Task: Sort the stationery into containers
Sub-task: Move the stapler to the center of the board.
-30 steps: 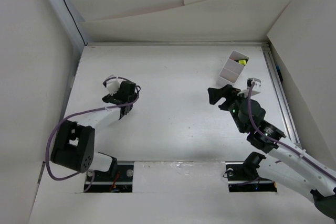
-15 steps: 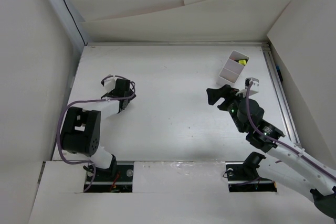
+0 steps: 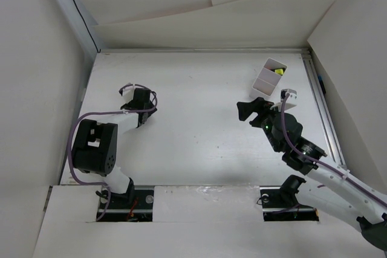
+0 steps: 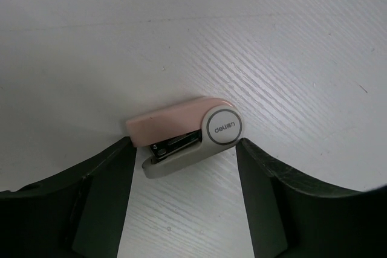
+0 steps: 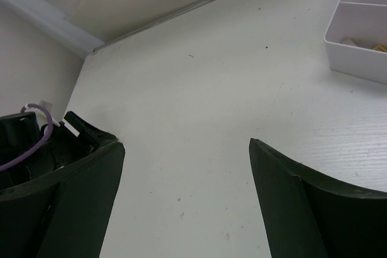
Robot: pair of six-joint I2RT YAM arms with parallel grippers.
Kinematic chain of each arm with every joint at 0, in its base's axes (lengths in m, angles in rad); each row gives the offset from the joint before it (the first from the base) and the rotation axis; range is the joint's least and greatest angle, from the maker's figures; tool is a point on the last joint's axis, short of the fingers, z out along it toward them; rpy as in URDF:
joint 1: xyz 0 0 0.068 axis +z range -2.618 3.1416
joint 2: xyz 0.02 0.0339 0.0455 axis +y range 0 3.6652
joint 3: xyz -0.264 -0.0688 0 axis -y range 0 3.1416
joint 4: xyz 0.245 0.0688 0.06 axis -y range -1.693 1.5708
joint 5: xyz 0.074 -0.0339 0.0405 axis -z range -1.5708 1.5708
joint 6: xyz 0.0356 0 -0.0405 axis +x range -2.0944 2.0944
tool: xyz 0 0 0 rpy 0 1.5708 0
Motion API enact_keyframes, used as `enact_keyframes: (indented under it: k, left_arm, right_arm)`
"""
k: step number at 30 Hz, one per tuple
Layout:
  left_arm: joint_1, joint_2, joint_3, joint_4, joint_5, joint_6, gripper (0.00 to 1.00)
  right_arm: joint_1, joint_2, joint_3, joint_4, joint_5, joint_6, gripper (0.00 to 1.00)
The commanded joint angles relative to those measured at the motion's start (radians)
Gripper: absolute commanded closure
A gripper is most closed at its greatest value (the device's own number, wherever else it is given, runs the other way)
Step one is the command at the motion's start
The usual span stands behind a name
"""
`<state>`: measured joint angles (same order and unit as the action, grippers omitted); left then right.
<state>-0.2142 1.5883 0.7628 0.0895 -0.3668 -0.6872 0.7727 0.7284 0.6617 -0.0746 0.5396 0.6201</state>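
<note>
Walls [image 3: 36, 89] hem the tabletop [image 3: 199, 83] left, back and right, with wide room across its middle. The tray [image 3: 260, 84] sits far right, a yellow marker [image 3: 279, 71] inside. Left jaws are closed on a pink stapler [image 4: 184, 134] lying flat between them. Right jaws are parted and empty, near the tray.

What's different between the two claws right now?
The left gripper straddles a small pink stapler; the right gripper frames only bare table. The right gripper sits near the tray; the left gripper is far across the table from it. The left is closed on the stapler; the right is open, holding nothing.
</note>
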Motion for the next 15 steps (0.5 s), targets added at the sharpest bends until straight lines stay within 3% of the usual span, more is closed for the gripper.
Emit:
enact_keyframes:
  k: [1,8,15]
  left_arm:
    - [-0.001,0.007,0.026,0.018,0.054,0.024,0.44]
    - [-0.062,0.047,0.036,0.039,0.094,0.051,0.63]
    - [-0.209,0.067,0.096,0.039,0.12,0.06,0.64]
  right_arm:
    - [-0.004,-0.003,0.049,0.049,-0.009,-0.014,0.1]
    - [-0.004,-0.003,0.049,0.049,-0.009,-0.014,0.1]
    - [-0.004,0.008,0.049,0.049,0.023,-0.014,0.1]
